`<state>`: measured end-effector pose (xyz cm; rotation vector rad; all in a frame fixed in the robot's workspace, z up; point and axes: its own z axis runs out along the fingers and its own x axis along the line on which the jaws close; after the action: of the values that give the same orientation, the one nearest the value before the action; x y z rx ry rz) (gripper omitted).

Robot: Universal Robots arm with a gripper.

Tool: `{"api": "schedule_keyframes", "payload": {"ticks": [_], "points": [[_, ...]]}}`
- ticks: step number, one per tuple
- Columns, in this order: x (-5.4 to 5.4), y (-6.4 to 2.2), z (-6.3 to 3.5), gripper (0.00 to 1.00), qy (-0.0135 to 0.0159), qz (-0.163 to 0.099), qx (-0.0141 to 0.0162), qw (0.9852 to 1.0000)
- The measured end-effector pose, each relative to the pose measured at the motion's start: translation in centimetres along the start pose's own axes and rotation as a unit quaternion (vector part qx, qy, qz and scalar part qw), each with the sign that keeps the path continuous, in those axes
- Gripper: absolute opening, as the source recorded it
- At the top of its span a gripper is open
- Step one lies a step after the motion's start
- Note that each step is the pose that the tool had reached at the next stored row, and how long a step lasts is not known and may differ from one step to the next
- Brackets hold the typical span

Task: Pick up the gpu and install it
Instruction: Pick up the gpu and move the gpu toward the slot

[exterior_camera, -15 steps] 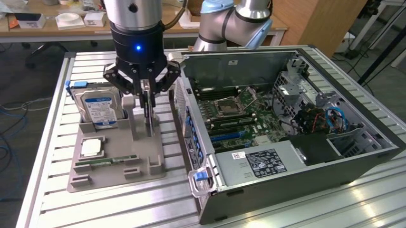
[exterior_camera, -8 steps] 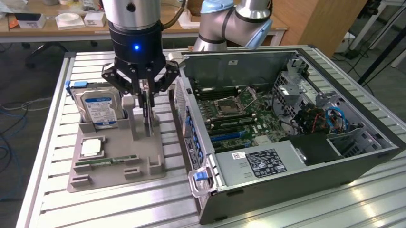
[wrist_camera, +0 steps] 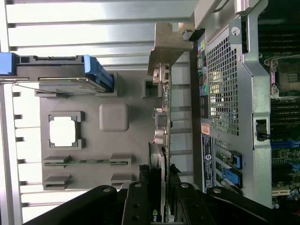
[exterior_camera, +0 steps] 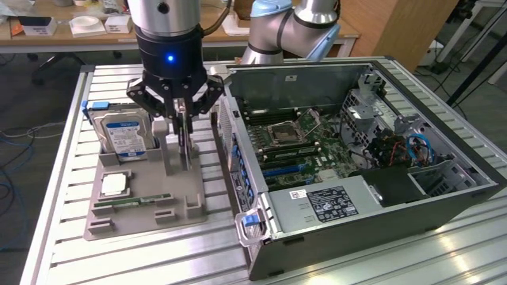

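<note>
The gpu (exterior_camera: 187, 148) is a thin dark card held on edge above the grey holder tray (exterior_camera: 151, 221), just beside the open computer case (exterior_camera: 357, 154). My gripper (exterior_camera: 184, 114) hangs straight above it, one finger on each face of the card's upper edge, shut on it. In the wrist view the gpu (wrist_camera: 164, 117) appears edge-on, its pale metal bracket (wrist_camera: 169, 43) at the far end, and the gripper (wrist_camera: 161, 206) clamps it between the black fingers (wrist_camera: 140, 201).
A silver blue-labelled hard drive (exterior_camera: 125, 133) stands in the tray toward the exterior view's left. A square processor chip (exterior_camera: 115, 185) and a narrow green memory stick (exterior_camera: 130, 202) lie lower in the tray. The motherboard (exterior_camera: 301, 148) lies exposed inside the case.
</note>
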<state>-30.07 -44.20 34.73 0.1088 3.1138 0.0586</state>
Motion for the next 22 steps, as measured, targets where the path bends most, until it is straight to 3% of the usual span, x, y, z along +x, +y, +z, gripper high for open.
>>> {"api": "schedule_keyframes", "payload": {"ticks": [6, 22], "points": [[0.0, 0.03, -0.55, 0.26, -0.0001, 0.000, -0.0001, 1.0000], [-0.1, 0.21, -5.36, 0.26, -0.0001, 0.000, -0.0001, 1.0000]]}}
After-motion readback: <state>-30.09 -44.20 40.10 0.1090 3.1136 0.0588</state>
